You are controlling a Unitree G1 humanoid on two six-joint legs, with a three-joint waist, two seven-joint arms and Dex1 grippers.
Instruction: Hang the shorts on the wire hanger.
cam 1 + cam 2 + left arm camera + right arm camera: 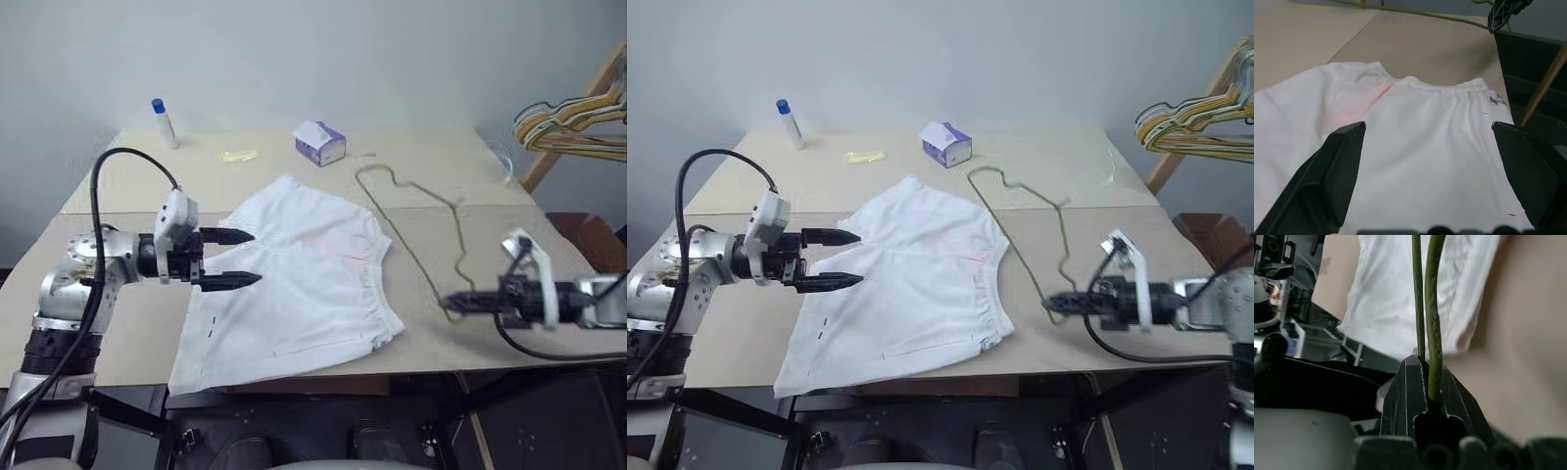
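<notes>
The white shorts (304, 284) lie flat on the tan table (127, 313), waistband to the right and a faint pink patch near the middle. My left gripper (255, 258) is open over their left leg edge, pointing right. Nothing but fabric (1420, 147) shows beneath its spread fingers (1337, 166). The thin wire hanger (459, 240) is held up above the table, right of the shorts, its hook toward the table's back. My right gripper (451, 302) is shut on the wire hanger's (1434, 308) front corner near the table's front edge, pointing left.
A purple-and-white tissue box (320, 143), a white bottle with a blue cap (164, 123) and a small yellow scrap (238, 156) sit along the table's back. A bunch of coloured hangers (573, 122) hangs on a wooden rack at the far right.
</notes>
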